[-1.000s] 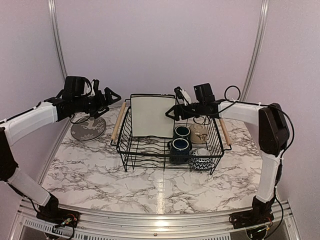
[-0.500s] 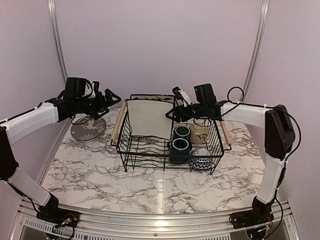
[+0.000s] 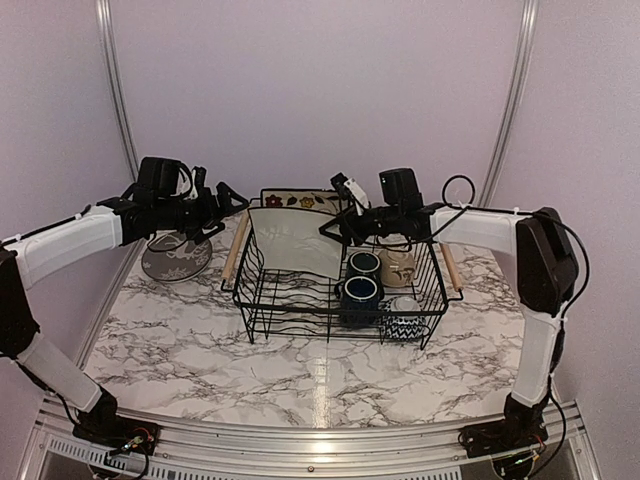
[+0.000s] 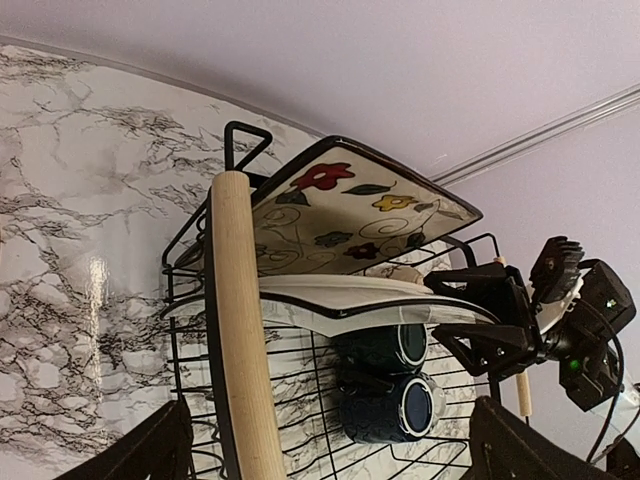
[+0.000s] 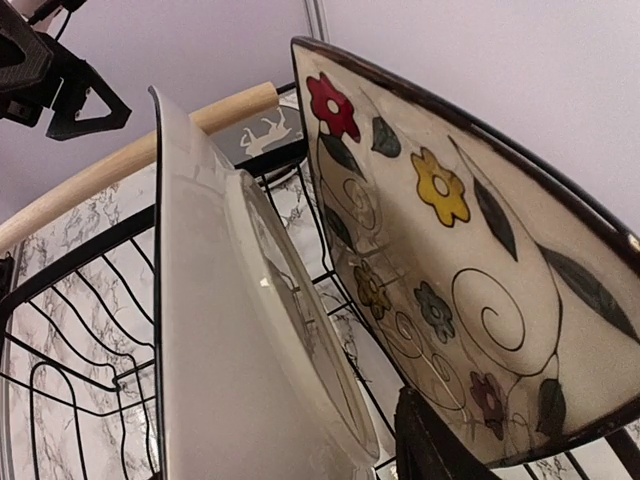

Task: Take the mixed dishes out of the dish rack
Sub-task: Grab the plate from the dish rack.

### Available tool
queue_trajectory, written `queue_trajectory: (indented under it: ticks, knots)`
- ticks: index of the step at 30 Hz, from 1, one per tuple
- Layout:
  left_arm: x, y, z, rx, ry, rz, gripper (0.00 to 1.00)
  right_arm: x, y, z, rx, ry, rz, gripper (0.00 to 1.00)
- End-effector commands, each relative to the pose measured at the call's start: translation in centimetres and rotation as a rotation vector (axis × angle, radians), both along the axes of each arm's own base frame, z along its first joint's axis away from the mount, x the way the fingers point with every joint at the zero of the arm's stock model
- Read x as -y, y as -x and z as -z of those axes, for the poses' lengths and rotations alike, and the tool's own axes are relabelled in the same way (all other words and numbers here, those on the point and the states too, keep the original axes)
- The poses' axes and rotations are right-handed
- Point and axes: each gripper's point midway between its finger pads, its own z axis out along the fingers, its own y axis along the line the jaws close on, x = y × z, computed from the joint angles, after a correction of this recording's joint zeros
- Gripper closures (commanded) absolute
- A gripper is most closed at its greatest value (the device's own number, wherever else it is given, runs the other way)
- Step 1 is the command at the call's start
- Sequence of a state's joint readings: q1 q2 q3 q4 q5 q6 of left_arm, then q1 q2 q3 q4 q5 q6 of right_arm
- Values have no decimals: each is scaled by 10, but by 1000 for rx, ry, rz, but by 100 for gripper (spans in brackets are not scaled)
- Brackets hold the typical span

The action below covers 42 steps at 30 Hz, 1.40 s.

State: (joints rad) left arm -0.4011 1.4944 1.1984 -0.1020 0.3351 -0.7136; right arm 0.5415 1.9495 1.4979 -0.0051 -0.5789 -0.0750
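I see the dish rack (image 3: pixel 290 300) sitting mid-table (image 3: pixel 300 385), with a round plate (image 3: pixel 176 257) lying on the table to the rack's left. Inside the rack, at back left, the front square plate (image 3: pixel 295 240) leans before the rear square plate (image 3: pixel 300 199). Right of centre, the far mug (image 3: pixel 363 264) sits behind the near mug (image 3: pixel 360 291). The rear bowl (image 3: pixel 398 265) is just right of the far mug, and the front bowl (image 3: pixel 403 324) fills the rack's front right corner.

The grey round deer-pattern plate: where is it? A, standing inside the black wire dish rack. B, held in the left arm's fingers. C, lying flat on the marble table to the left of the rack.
C: the grey round deer-pattern plate lies flat on the marble table, outside the black wire dish rack, beyond its left wooden handle.
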Motion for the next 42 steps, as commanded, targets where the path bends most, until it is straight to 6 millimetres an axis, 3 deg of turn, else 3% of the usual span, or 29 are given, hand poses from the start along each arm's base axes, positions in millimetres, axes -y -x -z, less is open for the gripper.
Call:
queue_trajectory:
  ticks: [1, 4, 10, 20, 27, 36, 42]
  knots:
    - [-1, 1, -2, 9, -13, -2, 1, -13, 0, 1, 59, 26, -68, 54]
    - [-2, 2, -3, 10, -21, -7, 1, -16, 3, -1, 90, 23, -104, 63]
    - [-1, 0, -4, 11, -19, -3, 1, -22, 8, 0, 135, 30, -181, 70]
    - [-5, 2, -15, 33, -28, -16, 1, -24, 4, -4, 168, 53, -192, 100]
    - [-6, 3, -20, 46, -27, -19, 1, -22, 9, -35, 221, 24, -191, 100]
    - [-8, 3, -22, 49, -25, -33, 1, -12, 20, -95, 319, -79, -137, 100]
    - [-9, 3, -24, 55, -22, -36, 1, -5, 20, -116, 357, -128, -79, 100]
